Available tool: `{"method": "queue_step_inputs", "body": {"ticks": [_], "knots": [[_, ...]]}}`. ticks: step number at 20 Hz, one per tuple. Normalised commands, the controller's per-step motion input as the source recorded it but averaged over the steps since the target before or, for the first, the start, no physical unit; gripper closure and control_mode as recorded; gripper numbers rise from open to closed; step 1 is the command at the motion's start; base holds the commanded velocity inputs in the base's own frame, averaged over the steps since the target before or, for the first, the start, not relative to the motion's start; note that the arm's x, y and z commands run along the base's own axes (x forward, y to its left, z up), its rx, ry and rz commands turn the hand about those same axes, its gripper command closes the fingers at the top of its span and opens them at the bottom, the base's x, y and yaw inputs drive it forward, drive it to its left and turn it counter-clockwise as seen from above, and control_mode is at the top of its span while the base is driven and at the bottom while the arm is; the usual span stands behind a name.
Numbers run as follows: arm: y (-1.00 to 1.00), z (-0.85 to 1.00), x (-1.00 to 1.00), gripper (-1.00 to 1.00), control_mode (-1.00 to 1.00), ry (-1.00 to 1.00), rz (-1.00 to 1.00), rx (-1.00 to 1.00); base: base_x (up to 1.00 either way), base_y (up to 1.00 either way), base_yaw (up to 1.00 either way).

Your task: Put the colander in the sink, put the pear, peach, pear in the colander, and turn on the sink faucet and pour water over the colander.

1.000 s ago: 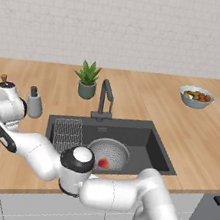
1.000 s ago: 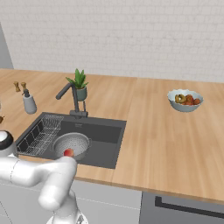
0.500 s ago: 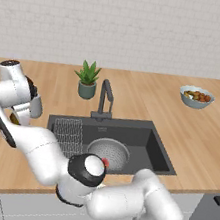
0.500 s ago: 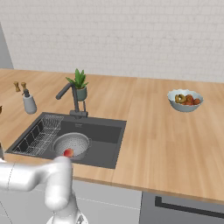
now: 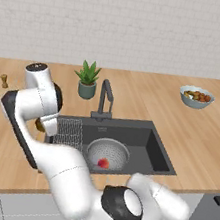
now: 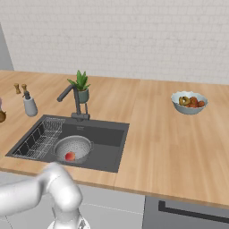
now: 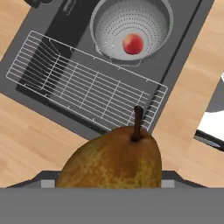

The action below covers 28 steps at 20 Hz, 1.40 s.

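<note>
From the left base view the gripper [image 5: 43, 123] carries a brown pear [image 5: 40, 124] beside the sink [image 5: 161, 157], the peach [image 5: 103, 163] already in the colander [image 5: 107, 153]; the hand view shows that pear [image 7: 112, 162] clamped across its belly — firm, smooth-skinned, probably slippery.
</note>
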Motion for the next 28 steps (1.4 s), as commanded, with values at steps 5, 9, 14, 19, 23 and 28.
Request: {"method": "queue_step_inputs", "body": {"ticks": [5, 9, 14, 19, 23, 28], "knots": [[-1.0, 0.35, -0.67, 1.0, -1.0, -0.01, 0.0, 0.08, 0.0, 0.0, 0.0], [-1.0, 0.28, -0.46, 1.0, -1.0, 0.0, 0.0, 0.1, 0.0, 0.0, 0.0], [-1.0, 0.25, -0.14, 1.0, -1.0, 0.0, 0.0, 0.08, 0.0, 0.0, 0.0], [-1.0, 0.11, -0.02, 1.0, -1.0, 0.0, 0.08, 0.08, 0.0, 0.0, 0.0], [-1.0, 0.0, 0.0, 1.0, -1.0, 0.0, 0.25, 0.1, 0.0, 0.0, 0.0], [-1.0, 0.0, 0.0, 1.0, -1.0, 0.0, 0.36, 0.05, 0.0, 0.0, 0.0]]}}
